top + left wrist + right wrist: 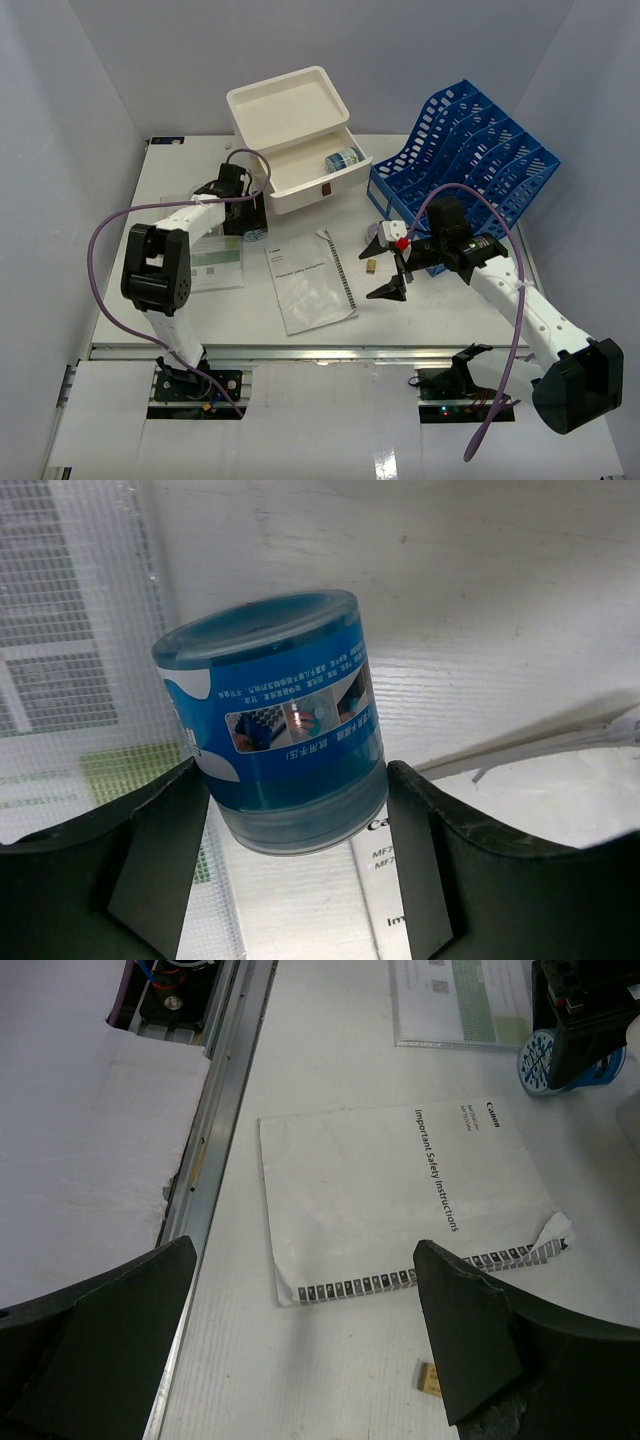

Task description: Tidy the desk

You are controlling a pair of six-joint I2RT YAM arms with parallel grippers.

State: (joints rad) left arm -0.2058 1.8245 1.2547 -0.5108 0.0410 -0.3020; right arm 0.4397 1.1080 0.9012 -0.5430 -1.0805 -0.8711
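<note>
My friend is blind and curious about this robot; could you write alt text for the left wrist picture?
A small blue translucent jar with a printed label lies on its side on the white desk between the two black fingers of the left tool, close at its sides. A laminated sheet lies to its left, a white booklet at lower right.

A blue jar (285,730) sits between the fingers of the left gripper (295,790) and touches both. A Canon booklet (400,1190) lies below the right gripper (305,1255), and a small tan block (430,1378) lies near its right finger. A white drawer box (300,130) stands beyond the left gripper, and a blue file rack (480,150) behind the right one.
</note>
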